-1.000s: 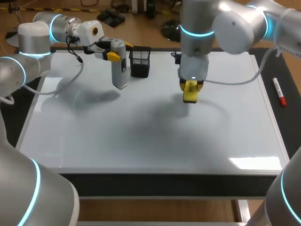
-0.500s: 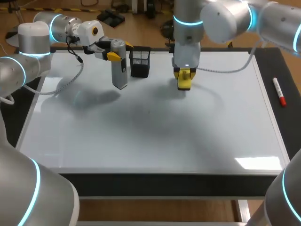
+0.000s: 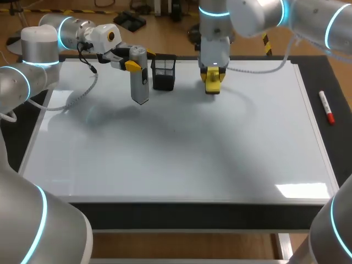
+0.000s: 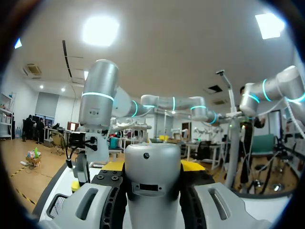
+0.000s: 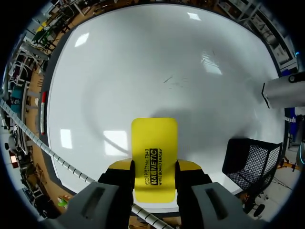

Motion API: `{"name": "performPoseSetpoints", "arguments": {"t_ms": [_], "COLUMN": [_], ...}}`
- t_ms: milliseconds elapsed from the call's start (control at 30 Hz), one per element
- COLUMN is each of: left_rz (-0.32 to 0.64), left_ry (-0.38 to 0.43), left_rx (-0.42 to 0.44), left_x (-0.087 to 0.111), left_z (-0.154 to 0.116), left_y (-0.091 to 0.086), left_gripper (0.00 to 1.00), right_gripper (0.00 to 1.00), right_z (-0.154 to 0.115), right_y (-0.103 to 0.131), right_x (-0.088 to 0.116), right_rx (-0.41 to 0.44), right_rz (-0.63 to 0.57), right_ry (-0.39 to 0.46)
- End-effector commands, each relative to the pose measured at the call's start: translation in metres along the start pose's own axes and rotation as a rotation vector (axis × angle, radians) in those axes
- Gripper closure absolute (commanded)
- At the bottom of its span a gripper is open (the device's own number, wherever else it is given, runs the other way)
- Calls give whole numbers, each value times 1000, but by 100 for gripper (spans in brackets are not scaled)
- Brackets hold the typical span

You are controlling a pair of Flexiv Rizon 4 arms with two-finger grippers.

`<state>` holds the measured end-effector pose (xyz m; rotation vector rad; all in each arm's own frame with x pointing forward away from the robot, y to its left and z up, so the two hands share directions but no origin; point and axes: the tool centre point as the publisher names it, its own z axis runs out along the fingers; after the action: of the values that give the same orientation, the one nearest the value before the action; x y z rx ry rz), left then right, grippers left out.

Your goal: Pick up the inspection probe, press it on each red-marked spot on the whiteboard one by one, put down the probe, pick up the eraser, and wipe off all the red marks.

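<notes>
No red marks show on the whiteboard, so wiping looks about done: the right gripper pinches the yellow eraser at the far edge, while the left gripper clamps the upright probe beside the mesh basket, not yet set down.

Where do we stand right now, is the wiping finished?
Wiping looks done: no red marks show on the whiteboard, only a faint grey smudge. In hand: the right tool grips the eraser at the board's far edge; the left tool holds the probe beside the mesh basket. Left, apparently: putting the probe down.
</notes>
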<state>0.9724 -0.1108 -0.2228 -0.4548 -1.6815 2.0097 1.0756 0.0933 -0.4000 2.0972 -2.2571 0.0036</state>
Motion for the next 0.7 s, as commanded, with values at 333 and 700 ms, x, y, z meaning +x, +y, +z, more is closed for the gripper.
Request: {"name": "performPoseSetpoints", "arguments": {"t_ms": [333, 700], "left_rz": [-1, -1], "left_ry": [1, 1], "left_rx": [-2, -2], "left_x": [0, 0], "left_z": [0, 0], "left_y": [-2, -2], "left_gripper": [100, 100], "right_gripper": [100, 100], "right_z": [10, 18], "right_y": [-23, -27], "right_x": [-14, -17], "right_rx": [-36, -30], "right_rz": [-21, -35], "right_ry": [-1, -9]}}
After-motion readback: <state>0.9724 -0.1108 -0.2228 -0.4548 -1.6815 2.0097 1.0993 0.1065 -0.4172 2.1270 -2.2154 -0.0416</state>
